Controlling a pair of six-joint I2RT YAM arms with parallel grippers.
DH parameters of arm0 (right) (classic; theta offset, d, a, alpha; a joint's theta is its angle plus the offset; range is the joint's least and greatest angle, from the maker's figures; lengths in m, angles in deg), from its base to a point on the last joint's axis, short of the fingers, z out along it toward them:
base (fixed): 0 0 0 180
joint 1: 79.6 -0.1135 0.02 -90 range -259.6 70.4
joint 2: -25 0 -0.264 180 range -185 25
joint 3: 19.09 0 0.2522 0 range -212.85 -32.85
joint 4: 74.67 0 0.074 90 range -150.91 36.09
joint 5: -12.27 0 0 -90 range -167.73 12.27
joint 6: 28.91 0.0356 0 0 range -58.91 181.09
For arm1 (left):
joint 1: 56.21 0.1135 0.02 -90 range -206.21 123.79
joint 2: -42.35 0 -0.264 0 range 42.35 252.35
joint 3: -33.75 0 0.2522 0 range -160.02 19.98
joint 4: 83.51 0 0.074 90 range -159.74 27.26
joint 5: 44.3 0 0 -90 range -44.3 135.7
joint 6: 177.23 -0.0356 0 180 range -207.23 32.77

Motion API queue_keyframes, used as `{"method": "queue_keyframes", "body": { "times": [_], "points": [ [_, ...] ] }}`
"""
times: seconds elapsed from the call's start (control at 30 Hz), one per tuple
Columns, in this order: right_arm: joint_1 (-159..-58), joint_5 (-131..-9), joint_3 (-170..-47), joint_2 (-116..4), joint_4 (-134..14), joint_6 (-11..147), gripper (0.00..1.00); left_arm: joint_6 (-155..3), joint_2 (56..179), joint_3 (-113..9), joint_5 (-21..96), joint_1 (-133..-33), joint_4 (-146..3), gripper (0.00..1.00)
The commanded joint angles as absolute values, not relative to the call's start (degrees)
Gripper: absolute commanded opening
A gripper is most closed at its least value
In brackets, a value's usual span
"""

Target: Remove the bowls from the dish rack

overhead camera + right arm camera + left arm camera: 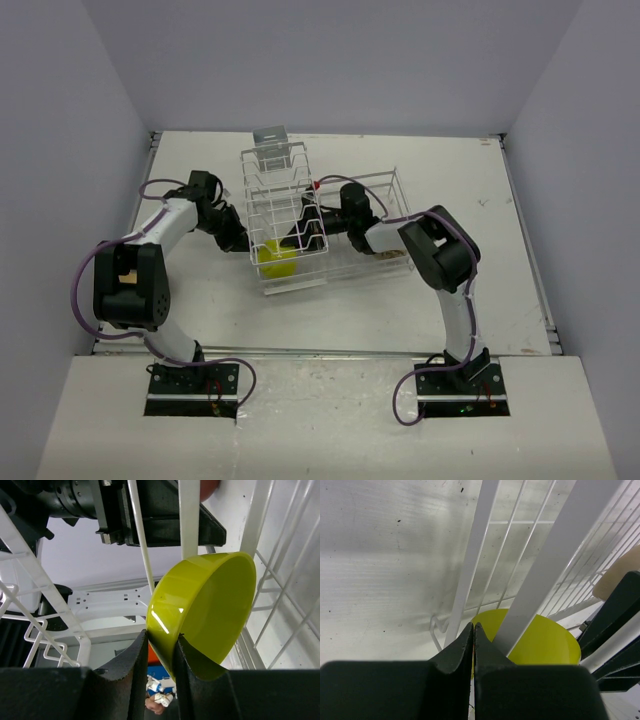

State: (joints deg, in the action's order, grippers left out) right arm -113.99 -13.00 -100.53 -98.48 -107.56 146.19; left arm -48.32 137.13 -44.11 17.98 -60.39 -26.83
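Behind dish rack (555,555) wires, half-hidden yellow bowl (540,640)

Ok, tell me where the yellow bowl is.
In the top view, the bowl sits in the near-left corner of the rack, left of centre. The right tool pinches its rim.

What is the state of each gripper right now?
Left gripper: closed, holding nothing that shows.
Right gripper: closed on the yellow bowl's rim.
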Motion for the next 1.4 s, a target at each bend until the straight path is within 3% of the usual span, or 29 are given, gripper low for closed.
{"method": "queue_keyframes", "body": {
  "times": [0.0,0.67,1.0,1.17,1.37],
  "points": [
    [-114.1,-11.6,-100.0,-99.5,-112.7,148.2,0.0,-47.9,136.7,-45.0,12.9,-61.0,-29.3,0.0],
    [-111.0,-12.9,-97.5,-97.2,-124.3,155.5,0.0,-47.3,136.0,-45.6,12.7,-60.9,-29.6,0.0],
    [-105.4,-10.2,-95.9,-93.0,-123.1,153.5,0.0,-46.8,135.6,-45.1,12.8,-60.9,-30.3,0.0],
    [-104.2,-7.8,-98.9,-89.4,-108.8,142.3,0.0,-46.6,135.8,-44.8,12.7,-60.9,-31.2,0.01],
    [-103.7,-6.5,-109.5,-87.3,-81.8,126.0,0.0,-46.2,136.3,-44.5,12.1,-60.9,-32.2,0.01]
  ]
}}
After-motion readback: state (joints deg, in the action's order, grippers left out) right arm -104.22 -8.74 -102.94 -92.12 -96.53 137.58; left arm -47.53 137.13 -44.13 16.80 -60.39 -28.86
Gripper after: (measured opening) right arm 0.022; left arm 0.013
